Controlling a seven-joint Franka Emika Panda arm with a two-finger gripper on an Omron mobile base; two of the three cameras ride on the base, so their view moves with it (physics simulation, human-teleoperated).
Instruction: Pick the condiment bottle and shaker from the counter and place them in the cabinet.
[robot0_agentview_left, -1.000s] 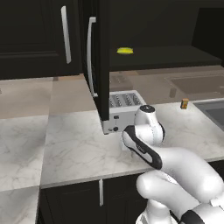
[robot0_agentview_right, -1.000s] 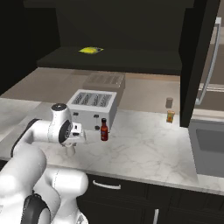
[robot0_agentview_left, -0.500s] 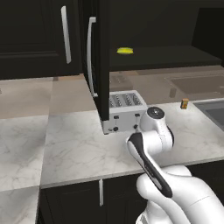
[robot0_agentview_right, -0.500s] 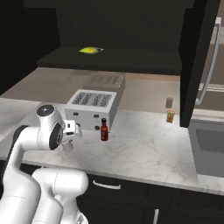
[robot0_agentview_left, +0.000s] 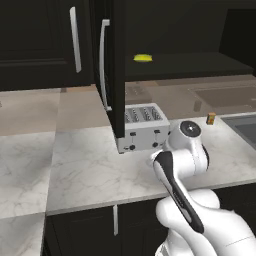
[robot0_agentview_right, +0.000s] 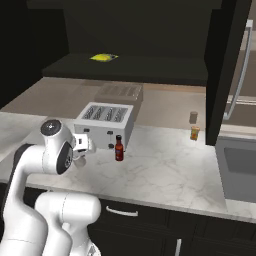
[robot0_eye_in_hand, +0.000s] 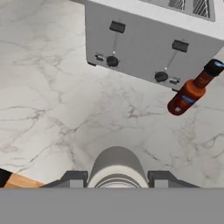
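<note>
My gripper (robot0_eye_in_hand: 117, 183) is shut on the shaker (robot0_eye_in_hand: 117, 168), a white-grey cylinder with a rounded top that sits between the two fingers and hangs over the counter (robot0_eye_in_hand: 52, 100). In the right base view the gripper (robot0_agentview_right: 81, 158) hangs in front of the toaster, left of the condiment bottle (robot0_agentview_right: 119, 148). That red bottle (robot0_eye_in_hand: 192, 89) with its dark cap stands on the marble by the toaster's front right corner. The cabinet (robot0_agentview_left: 190, 62) above is open, its door (robot0_agentview_left: 117, 75) swung out towards me, and its dark shelf (robot0_agentview_right: 130, 70) shows.
A silver toaster (robot0_agentview_right: 105, 122) stands against the wall under the open cabinet. A small yellow thing (robot0_agentview_left: 142, 58) lies on the shelf. A tiny orange-brown jar (robot0_agentview_right: 195, 133) stands to the right, near the sink (robot0_agentview_right: 240, 165). The door's lower edge hangs over the toaster (robot0_agentview_left: 142, 127).
The arm has folded and its elbow has swung, and the hand has come up slightly with the shaker in it. The red bottle and the toaster have not moved.
</note>
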